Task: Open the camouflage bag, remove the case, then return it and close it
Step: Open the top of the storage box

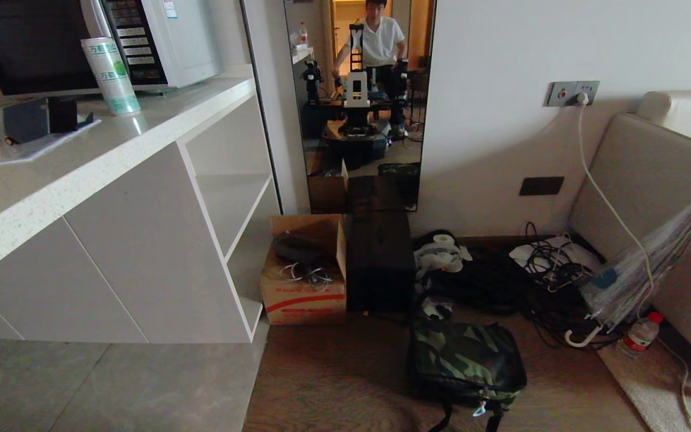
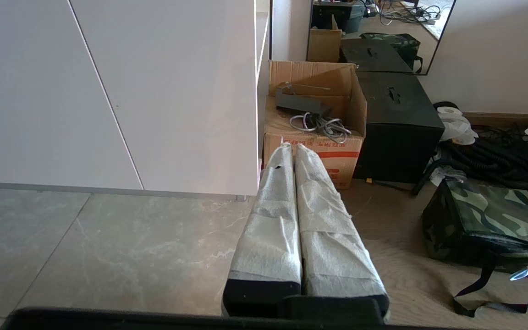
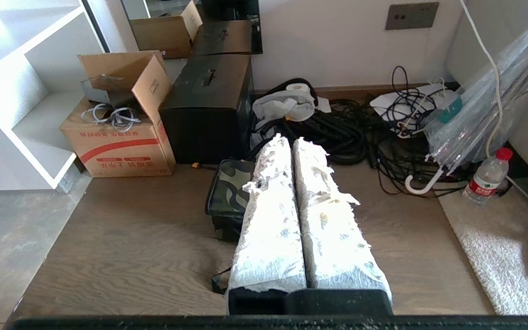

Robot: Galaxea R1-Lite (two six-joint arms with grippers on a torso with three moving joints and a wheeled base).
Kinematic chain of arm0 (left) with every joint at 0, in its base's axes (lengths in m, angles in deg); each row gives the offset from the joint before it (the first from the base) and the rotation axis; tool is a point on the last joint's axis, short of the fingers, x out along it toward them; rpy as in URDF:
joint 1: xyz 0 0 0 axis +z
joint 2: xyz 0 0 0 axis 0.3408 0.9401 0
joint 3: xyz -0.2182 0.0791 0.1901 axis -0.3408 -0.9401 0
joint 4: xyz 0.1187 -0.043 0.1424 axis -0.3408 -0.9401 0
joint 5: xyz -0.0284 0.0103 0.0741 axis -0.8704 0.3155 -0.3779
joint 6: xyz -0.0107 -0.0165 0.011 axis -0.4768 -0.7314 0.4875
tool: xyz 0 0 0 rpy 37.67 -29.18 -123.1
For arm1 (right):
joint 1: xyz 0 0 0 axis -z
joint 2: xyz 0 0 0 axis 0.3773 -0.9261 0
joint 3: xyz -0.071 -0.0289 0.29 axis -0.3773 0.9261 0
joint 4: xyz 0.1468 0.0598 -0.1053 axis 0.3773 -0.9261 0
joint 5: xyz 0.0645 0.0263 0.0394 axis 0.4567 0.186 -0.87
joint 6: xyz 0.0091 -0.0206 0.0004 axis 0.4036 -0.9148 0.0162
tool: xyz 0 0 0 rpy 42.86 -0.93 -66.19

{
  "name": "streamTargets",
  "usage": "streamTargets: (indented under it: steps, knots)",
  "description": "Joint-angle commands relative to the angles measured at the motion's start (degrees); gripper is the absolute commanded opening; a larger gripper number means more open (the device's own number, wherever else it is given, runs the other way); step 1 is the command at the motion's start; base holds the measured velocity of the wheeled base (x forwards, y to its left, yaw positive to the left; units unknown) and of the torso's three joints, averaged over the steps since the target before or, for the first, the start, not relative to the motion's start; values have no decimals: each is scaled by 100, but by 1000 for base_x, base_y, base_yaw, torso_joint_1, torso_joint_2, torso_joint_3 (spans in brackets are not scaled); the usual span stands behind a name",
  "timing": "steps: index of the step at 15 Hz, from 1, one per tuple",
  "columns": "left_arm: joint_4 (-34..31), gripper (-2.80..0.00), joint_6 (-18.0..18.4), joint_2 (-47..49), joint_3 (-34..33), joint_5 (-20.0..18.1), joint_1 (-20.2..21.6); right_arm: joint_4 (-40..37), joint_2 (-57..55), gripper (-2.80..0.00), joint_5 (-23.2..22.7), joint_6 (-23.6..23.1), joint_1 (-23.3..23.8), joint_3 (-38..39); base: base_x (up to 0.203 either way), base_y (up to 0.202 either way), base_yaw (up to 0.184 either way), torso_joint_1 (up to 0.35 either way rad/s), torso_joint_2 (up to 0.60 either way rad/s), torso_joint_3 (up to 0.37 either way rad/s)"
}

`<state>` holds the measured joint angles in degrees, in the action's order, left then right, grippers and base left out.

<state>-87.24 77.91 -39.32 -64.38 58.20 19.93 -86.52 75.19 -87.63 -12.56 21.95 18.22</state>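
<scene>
The camouflage bag (image 1: 464, 363) lies closed on the wooden floor, green-and-dark top panel up, black straps and a zip pull at its near edge. It also shows in the left wrist view, the bag (image 2: 493, 220) off to one side, and partly behind the fingers in the right wrist view (image 3: 229, 190). The case is hidden. My left gripper (image 2: 293, 147) hangs shut and empty over the floor, away from the bag. My right gripper (image 3: 290, 140) is shut and empty over the floor, short of the bag. Neither arm shows in the head view.
A plain black box (image 1: 379, 267) and an open cardboard box (image 1: 303, 270) stand against the wall beyond the bag. Tangled cables (image 1: 537, 276), a clear umbrella (image 1: 639, 270) and a water bottle (image 1: 639, 335) lie to the right by a sofa (image 1: 651, 198). A white counter cabinet (image 1: 111, 240) stands left. A mirror (image 1: 357, 102) reflects a person.
</scene>
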Motion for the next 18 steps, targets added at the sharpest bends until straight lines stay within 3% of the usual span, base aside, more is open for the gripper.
streamTargets:
  steps: [1,18]
  knots:
    - [1,-280,-1,7,0,2,0,0,-9,-280,4,2,4,0,0,0,0,0,0,0]
    - [1,-280,-28,9,0,2,0,0,-9,-280,4,2,-4,0,0,0,0,0,0,0]
